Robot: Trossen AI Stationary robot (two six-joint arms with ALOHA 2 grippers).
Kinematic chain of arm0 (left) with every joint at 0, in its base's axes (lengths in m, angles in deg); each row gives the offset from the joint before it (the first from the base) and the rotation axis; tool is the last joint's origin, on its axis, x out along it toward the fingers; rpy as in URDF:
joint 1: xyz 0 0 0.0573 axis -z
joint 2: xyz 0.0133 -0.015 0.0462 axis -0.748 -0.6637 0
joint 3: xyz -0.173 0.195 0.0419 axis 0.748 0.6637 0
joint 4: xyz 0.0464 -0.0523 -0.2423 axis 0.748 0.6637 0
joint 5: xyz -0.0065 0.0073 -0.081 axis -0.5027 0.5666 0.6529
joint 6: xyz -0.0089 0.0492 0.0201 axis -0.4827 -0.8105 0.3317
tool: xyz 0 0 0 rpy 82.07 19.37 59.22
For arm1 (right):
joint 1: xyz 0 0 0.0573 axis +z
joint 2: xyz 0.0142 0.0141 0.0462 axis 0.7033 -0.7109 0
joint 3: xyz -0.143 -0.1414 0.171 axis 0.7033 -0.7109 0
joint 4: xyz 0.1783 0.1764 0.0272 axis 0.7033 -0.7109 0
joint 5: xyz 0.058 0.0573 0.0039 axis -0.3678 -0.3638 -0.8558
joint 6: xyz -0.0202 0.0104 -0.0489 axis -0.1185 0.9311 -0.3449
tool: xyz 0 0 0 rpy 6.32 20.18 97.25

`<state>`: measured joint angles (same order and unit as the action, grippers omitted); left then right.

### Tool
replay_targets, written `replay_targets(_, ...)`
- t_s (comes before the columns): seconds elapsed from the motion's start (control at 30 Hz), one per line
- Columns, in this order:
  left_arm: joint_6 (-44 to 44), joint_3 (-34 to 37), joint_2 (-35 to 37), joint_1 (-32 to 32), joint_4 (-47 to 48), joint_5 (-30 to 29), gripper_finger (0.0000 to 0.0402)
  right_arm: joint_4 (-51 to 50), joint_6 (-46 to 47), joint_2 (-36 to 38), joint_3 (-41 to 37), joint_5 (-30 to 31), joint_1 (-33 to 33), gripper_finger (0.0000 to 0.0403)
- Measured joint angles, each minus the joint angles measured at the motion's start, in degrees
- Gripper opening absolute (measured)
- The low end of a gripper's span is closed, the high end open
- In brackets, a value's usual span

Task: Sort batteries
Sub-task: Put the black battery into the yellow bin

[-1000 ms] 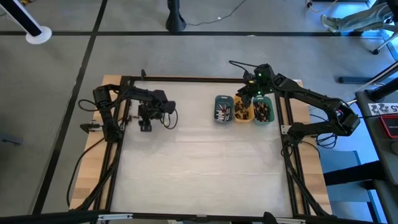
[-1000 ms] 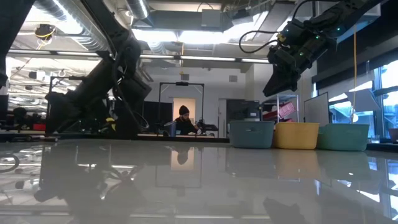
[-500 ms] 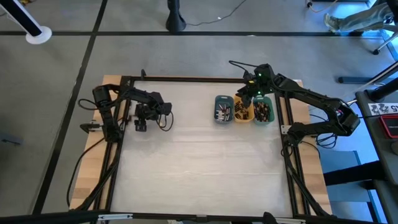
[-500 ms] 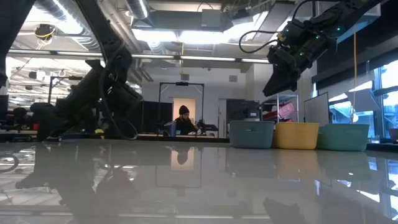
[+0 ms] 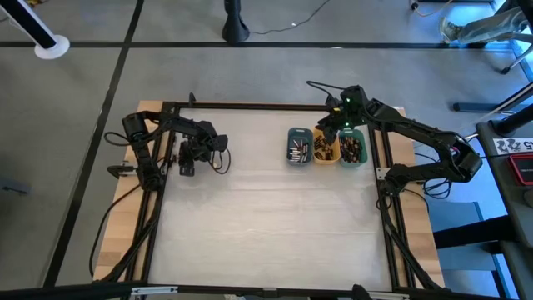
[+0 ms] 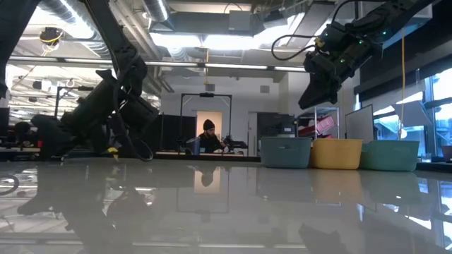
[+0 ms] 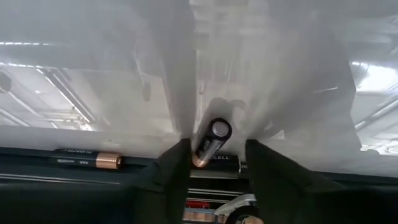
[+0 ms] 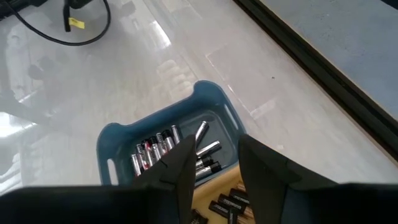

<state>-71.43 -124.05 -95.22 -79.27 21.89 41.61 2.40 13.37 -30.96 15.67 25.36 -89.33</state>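
My left claw (image 7: 214,167), low in the frame, brackets a battery (image 7: 211,142) lying on the surface (image 5: 266,225); fingers apart, lined up to pinch it. A second battery (image 7: 88,160) lies lower left. My right claw (image 8: 214,163) hangs empty and parted above the blue tray (image 8: 124,140), batteries inside; orange tray (image 5: 326,150) adjoins it.

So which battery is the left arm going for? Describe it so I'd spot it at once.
Start at the table's left edge, far from the three trays, where the left gripper sits low. Between its fingers lies a dark battery with a copper end, pointing away. Its neighbour lies sideways beside the frame rail.
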Motion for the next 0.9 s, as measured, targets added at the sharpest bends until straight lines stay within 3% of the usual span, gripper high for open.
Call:
replay_targets(0.27,-0.5,0.09,-0.11,1.34,0.16,-0.08,0.002,0.0,0.0,0.0,0.0,-0.8,0.0,0.0122)
replay_targets(0.7,-1.54,-4.04,0.27,4.68,1.21,1.89,0.0012,0.0,0.04,0.0,0.0,-1.56,0.0,0.0122)
replay_targets(0.9,-1.2,-7.42,5.03,4.79,-1.64,13.33,0.0014,0.66,0.23,0.0,0.0,-8.9,0.01,0.0122)
